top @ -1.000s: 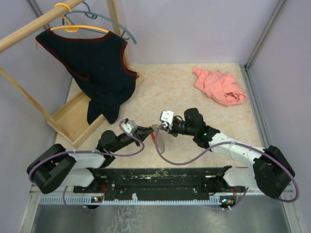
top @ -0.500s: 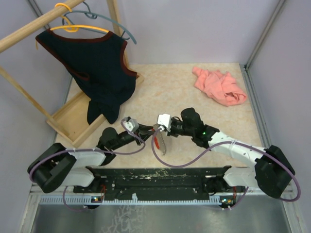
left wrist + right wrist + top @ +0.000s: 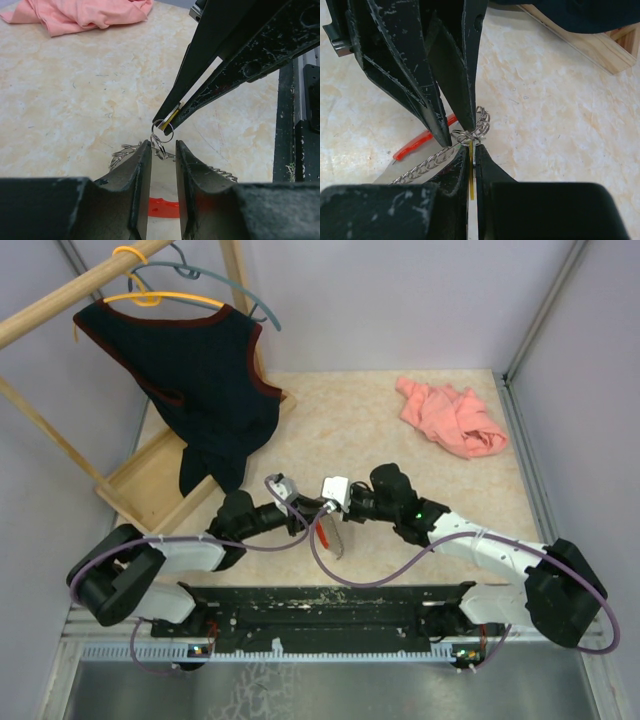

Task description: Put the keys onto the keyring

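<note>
My right gripper is clamped on a thin yellow piece at the split ring of the keyring, its chain drooping tableward, and my left gripper, jaws parted, faces it tip to tip, the ring just ahead of its gap.

No readable text, labels or numbers anywhere.

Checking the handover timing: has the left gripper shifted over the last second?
Yes. The left gripper moved rightward, away from the wooden rack base, closing on the right gripper.
</note>
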Controlling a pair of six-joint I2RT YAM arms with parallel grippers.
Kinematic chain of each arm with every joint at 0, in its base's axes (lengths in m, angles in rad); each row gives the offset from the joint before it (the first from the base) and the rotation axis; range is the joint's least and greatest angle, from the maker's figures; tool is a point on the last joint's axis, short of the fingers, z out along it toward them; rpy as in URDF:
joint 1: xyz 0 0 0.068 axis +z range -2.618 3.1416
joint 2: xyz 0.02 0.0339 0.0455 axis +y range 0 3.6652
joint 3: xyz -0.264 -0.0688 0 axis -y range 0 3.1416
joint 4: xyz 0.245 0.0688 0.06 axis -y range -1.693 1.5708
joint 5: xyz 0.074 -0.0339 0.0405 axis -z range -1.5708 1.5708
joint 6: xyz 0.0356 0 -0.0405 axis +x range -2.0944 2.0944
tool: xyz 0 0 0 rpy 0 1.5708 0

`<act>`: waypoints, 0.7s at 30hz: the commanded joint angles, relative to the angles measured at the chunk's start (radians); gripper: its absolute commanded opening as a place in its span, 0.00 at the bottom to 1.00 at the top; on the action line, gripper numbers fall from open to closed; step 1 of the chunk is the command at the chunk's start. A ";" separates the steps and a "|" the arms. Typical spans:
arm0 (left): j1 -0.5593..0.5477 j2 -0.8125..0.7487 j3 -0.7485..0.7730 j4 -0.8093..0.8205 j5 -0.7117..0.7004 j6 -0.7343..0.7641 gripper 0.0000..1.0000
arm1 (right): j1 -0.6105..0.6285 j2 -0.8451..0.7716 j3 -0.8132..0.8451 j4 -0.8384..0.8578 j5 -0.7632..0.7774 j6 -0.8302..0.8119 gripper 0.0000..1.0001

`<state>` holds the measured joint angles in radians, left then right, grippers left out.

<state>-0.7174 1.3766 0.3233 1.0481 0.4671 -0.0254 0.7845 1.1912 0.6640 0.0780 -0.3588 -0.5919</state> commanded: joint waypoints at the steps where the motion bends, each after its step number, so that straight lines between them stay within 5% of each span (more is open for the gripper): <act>1: 0.003 0.009 0.042 -0.063 0.014 0.017 0.30 | 0.011 -0.019 0.060 0.066 0.000 0.011 0.00; 21: -0.003 0.022 0.057 -0.081 0.019 0.029 0.00 | 0.016 -0.024 0.057 0.059 -0.017 0.017 0.00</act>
<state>-0.7174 1.3941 0.3595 0.9485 0.4706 -0.0040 0.7895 1.1912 0.6640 0.0811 -0.3599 -0.5831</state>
